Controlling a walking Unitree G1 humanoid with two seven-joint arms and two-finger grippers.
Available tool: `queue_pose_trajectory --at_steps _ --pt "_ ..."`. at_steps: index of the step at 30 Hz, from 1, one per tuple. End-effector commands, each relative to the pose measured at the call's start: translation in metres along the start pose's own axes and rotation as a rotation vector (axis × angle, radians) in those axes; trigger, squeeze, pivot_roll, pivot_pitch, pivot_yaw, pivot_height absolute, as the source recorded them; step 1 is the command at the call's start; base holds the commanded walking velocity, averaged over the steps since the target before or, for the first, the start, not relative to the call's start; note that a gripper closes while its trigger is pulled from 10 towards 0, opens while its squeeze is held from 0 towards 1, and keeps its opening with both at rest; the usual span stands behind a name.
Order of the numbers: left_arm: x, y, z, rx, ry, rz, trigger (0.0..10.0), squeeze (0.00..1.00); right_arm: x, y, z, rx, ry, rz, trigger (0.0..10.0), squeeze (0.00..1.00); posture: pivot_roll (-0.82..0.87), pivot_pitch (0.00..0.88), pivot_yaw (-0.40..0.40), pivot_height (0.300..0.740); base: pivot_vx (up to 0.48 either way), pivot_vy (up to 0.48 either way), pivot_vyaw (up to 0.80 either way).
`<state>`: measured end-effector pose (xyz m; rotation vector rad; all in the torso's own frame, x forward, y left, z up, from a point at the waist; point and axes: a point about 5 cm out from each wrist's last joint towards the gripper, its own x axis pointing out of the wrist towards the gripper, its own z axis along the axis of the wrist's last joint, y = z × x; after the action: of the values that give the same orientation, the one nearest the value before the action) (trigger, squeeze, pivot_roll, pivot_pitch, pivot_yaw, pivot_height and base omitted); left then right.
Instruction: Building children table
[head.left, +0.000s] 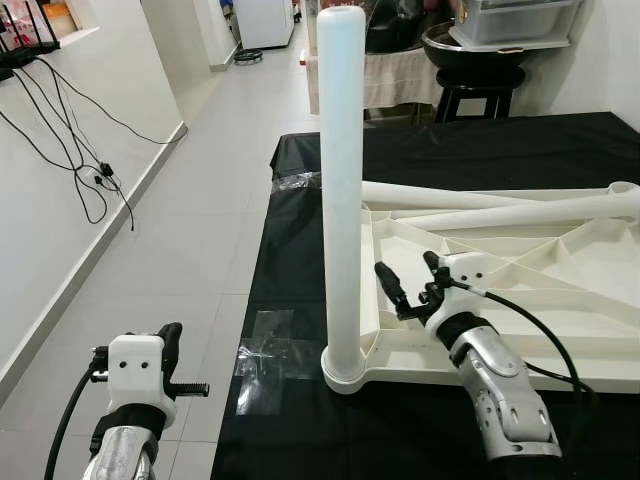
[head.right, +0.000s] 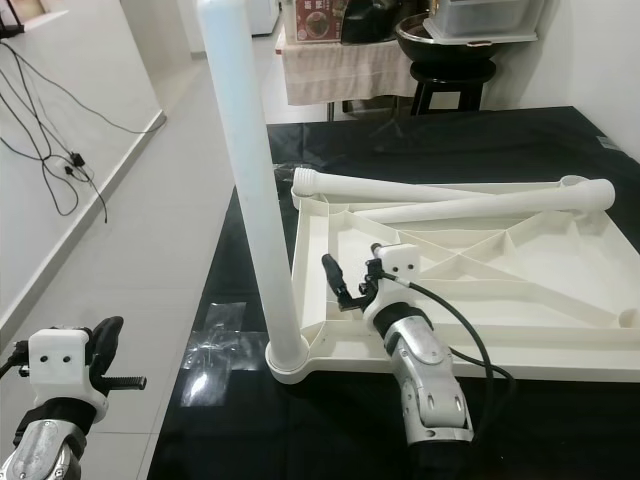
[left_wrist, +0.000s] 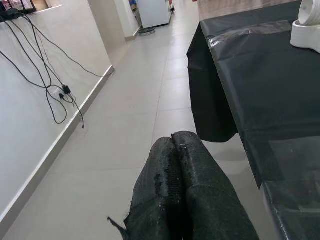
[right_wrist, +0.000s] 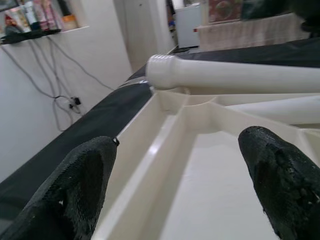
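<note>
An upturned white plastic table top (head.left: 520, 368) lies on a black cloth. One white leg (head.left: 340, 200) stands upright in its near left corner socket. Two loose legs (head.left: 480, 195) lie across its far side, and in the right wrist view the end of one (right_wrist: 165, 70) shows ahead. My right gripper (head.left: 408, 272) hovers open just above the table top's left rim, to the right of the upright leg, with nothing between its fingers (right_wrist: 75, 180). Low on the left, my left gripper (head.left: 170, 340) hangs shut and empty over the floor, beside the cloth's edge (left_wrist: 220, 100).
The black cloth (head.left: 330, 430) covers the work surface and has clear tape patches (head.left: 265, 355) near its left edge. Grey floor tiles (head.left: 200, 200) stretch to the left. Cables (head.left: 90, 170) hang on the left wall. A black stool (head.left: 480, 85) with a bowl stands behind.
</note>
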<state>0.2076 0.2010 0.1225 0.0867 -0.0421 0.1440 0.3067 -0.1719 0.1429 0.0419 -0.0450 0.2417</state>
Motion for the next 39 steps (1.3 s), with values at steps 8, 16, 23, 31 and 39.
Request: queue_pose_trajectory --at_steps 8,16,23,31,39 --pt "0.001 0.005 -0.004 -0.005 0.008 0.024 10.0 0.00 0.005 -0.026 0.014 -0.061 -0.047 -0.062 10.0 0.00 -0.06 0.074 0.065 0.740 0.000 0.000 0.00" --pt "0.008 0.011 -0.001 0.016 -0.002 0.046 10.0 0.00 0.008 -0.036 0.024 -0.064 -0.074 -0.062 10.0 0.00 -0.08 0.074 0.069 0.740 0.000 0.000 0.00" --pt "0.013 0.011 -0.001 0.041 0.019 0.053 10.0 0.00 0.008 -0.029 0.016 -0.077 -0.051 -0.034 10.0 0.00 -0.08 0.072 0.074 0.740 0.000 0.000 0.00" --pt "0.014 0.013 -0.003 0.051 0.041 0.063 10.0 0.00 0.010 -0.026 0.014 -0.070 -0.048 -0.023 10.0 0.00 -0.08 0.071 0.076 0.740 0.000 0.000 0.00" --pt "0.014 0.012 -0.004 0.065 0.048 0.057 10.0 0.00 0.011 -0.023 0.012 -0.067 -0.044 -0.013 10.0 0.00 -0.07 0.072 0.079 0.740 -0.031 0.000 0.00"
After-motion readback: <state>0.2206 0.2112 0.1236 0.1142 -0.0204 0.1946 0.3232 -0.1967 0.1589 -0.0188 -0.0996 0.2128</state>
